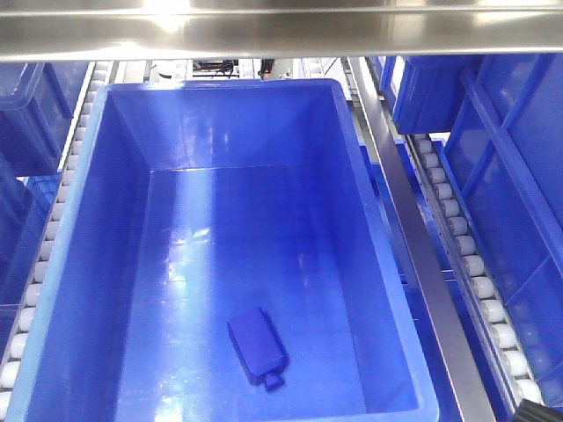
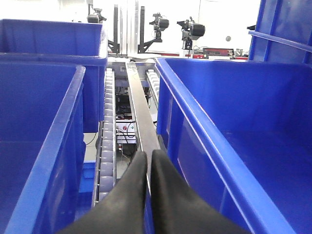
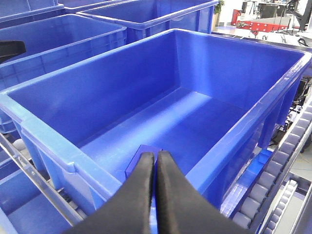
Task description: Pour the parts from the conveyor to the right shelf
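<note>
Front-facing view shows the blue block (image 1: pixel 256 343) lying flat on the floor of a large blue bin (image 1: pixel 79 264), toward the near end and a little right of the middle, its short stub pointing to the near right corner; it touches neither wall. The bin sits on the metal rack between two rails of white rollers (image 1: pixel 462 246), with a silver rail (image 1: pixel 413 237) running along its right side and a bright metal bar (image 1: pixel 281 31) crossing above its far end. More blue bins stand to either side. From the right wrist camera, the right gripper (image 3: pixel 155 161) has its black fingers pressed together with nothing between them, poised over the near rim of the same bin, and a corner of the block (image 3: pixel 142 152) shows just behind the fingertips. From the left wrist camera, the left gripper (image 2: pixel 147 158) is likewise closed and empty, hovering over the roller rail (image 2: pixel 107 126) and steel strip between two bins.
</note>
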